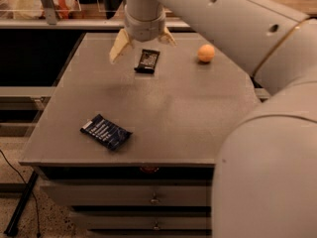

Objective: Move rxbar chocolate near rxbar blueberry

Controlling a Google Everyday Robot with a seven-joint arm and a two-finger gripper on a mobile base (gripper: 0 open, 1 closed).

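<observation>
Spread claw hangs over rxbar chocolate, table's rear.

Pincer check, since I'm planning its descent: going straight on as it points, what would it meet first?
Likely the rxbar chocolate, lying just below the open pincer at the far end of the table; depth is unclear.

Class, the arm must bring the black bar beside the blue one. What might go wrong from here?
The black bar lies flat under the open gripper, so a pinch may slip off it. The blue bar sits near the front edge of the table; setting down carelessly might nudge it off. The orange ball near the black bar could get knocked and roll.
</observation>
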